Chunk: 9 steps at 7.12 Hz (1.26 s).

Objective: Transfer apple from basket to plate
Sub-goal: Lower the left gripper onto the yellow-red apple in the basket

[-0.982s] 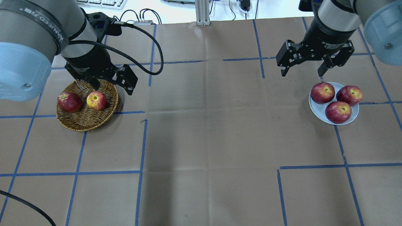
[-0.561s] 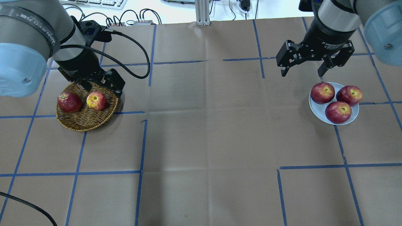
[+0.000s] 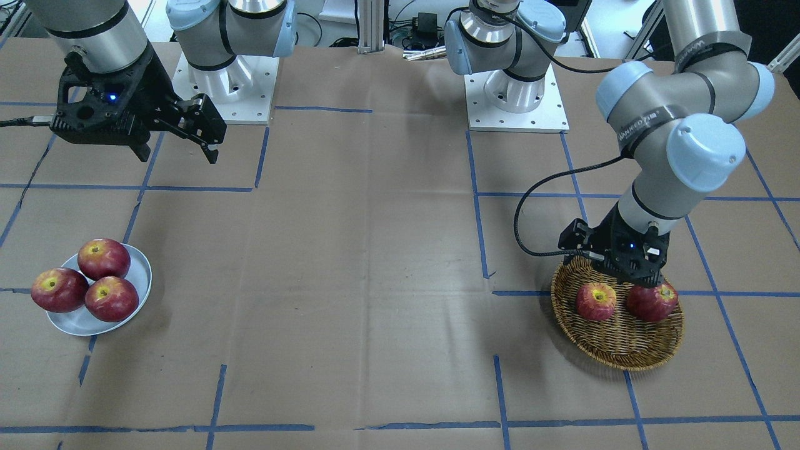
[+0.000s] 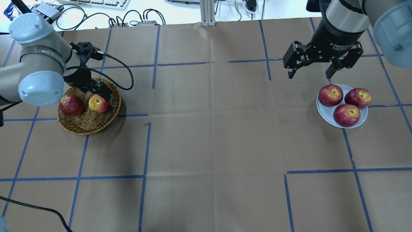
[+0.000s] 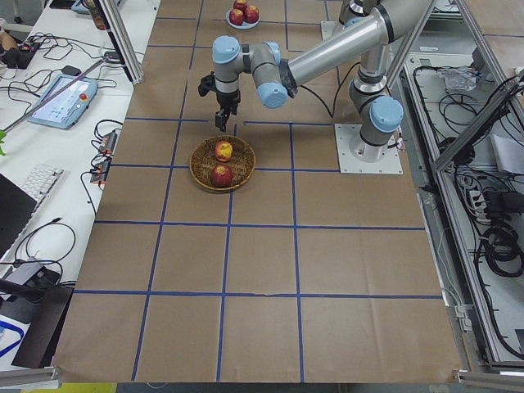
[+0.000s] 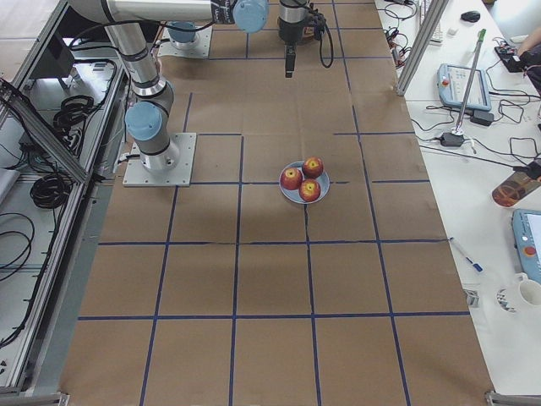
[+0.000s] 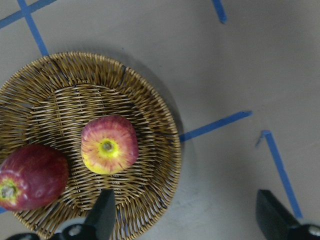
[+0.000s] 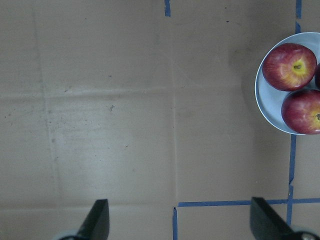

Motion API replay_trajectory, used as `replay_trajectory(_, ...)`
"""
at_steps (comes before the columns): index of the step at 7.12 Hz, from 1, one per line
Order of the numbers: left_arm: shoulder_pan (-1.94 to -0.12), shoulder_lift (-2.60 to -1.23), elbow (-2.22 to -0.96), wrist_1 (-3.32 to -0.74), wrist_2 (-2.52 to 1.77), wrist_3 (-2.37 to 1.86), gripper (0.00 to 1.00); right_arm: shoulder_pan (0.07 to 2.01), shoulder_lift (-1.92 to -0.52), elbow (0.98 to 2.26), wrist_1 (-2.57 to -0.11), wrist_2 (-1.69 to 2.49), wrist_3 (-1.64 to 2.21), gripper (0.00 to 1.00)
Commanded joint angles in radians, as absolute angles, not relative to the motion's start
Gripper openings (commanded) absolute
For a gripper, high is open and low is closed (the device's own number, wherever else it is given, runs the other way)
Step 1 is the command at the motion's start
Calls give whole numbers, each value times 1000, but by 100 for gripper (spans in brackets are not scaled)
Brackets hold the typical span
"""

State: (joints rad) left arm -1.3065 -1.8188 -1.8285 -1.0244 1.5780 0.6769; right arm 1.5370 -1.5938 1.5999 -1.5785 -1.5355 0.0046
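The apple point(image 4: 98, 104) is pinkish-red with a yellow-green stem patch and lies in the round wicker basket point(image 4: 90, 129) beside a darker red apple point(image 4: 71, 105). My left gripper point(image 4: 96, 89) hangs open and empty, low over the basket's far rim. In the left wrist view the apple point(image 7: 109, 145) sits just ahead of one finger point(image 7: 102, 217), and the other finger is out over the paper. In the front view the apple point(image 3: 595, 301) lies below the left gripper point(image 3: 615, 272). My right gripper point(image 4: 309, 75) is open and empty, above the paper just behind the pale plate point(image 4: 324, 113).
Three dark red apples point(image 4: 346, 114) fill most of the plate, whose rim shows at the right edge of the right wrist view point(image 8: 261, 100). Brown paper with blue tape lines point(image 4: 145, 145) covers the table. Cables point(image 4: 141, 14) lie beyond the far edge.
My left gripper has come down and shifted left, closer to the basket's far rim and the apple. It stays open. The right arm and the apples have not moved.
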Motion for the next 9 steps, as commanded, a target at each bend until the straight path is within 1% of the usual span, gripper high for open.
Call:
replay_trajectory(1, -1290, -1906, -1827, -931, 1575, 718, 99, 1537, -1594, 1600, -1580, -1536, 5, 100)
replay_trajectory(7, -1269, -1985, -1835, -925, 1583, 747, 99, 1537, -1594, 1600, -1578, -1536, 5, 100)
replay_trajectory(8, -1259, -1985, -1839, -925, 1579, 746, 91, 1539, -1594, 1600, -1578, -1536, 5, 100)
replay_trajectory(9, -1238, -1994, -1829, -925, 1569, 749, 70, 1539, -1594, 1600, -1578, -1536, 5, 100)
